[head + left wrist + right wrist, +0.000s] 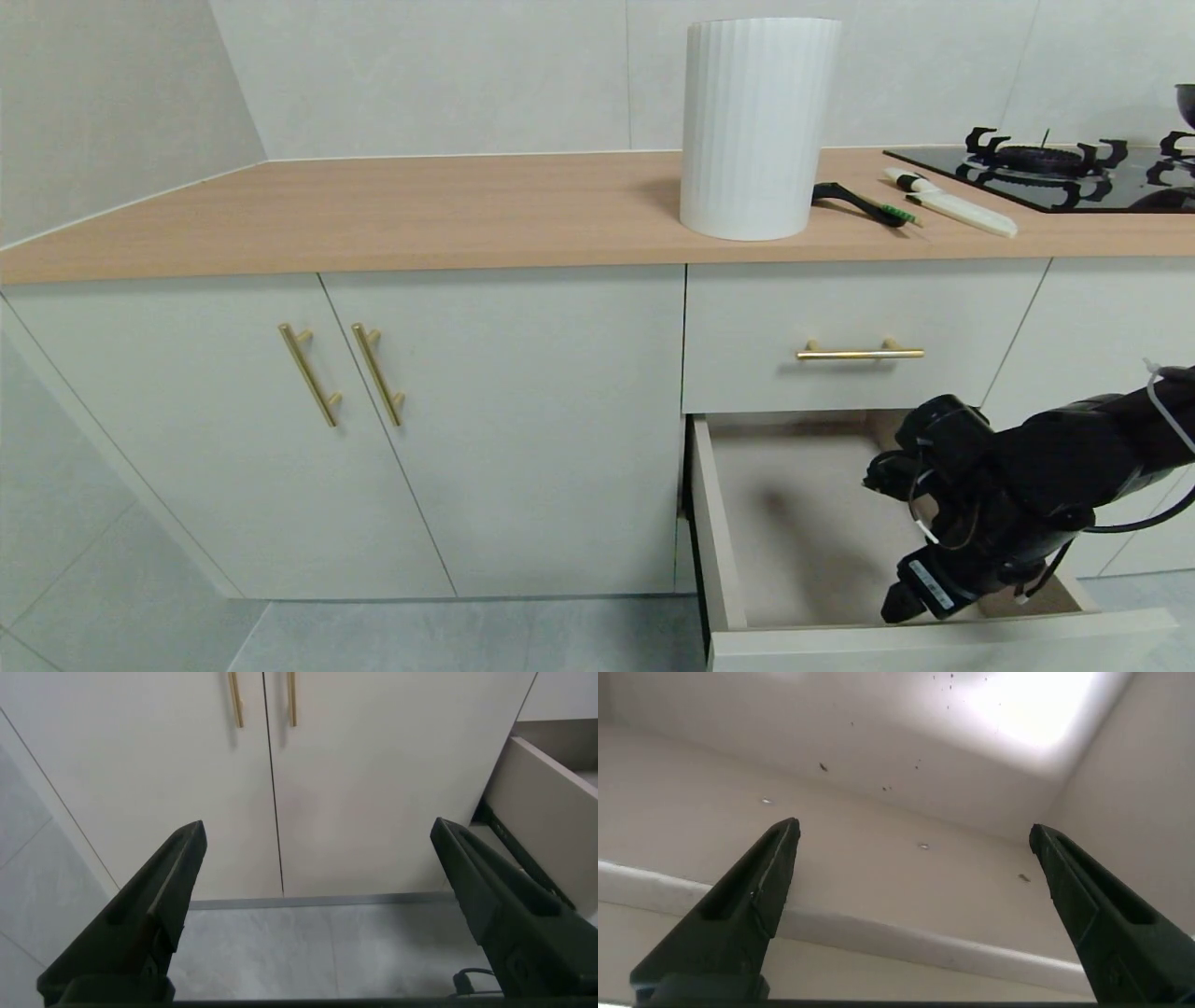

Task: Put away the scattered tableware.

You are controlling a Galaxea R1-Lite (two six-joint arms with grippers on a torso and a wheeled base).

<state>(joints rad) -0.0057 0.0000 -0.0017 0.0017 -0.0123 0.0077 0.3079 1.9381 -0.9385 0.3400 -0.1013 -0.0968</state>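
Observation:
On the wooden counter lie a black-handled utensil with a green part [861, 204] and a white knife [954, 207], just right of a tall white ribbed container [754, 131]. Below them the lower drawer [717, 523] stands pulled out and holds no tableware. My right gripper [907, 602] points down inside the drawer near its front panel; in the right wrist view it [915, 915] is open with nothing between its fingers, over the drawer's floor. My left gripper [318, 915] is open and holds nothing, low in front of the cabinet doors [374, 784].
A black gas hob [1055, 168] sits at the counter's right end. The upper drawer with its gold handle [859, 354] is closed. Two cabinet doors with gold handles [341, 373] are closed to the left. The open drawer's side [551, 803] juts out beside my left gripper, above the grey tiled floor [318, 943].

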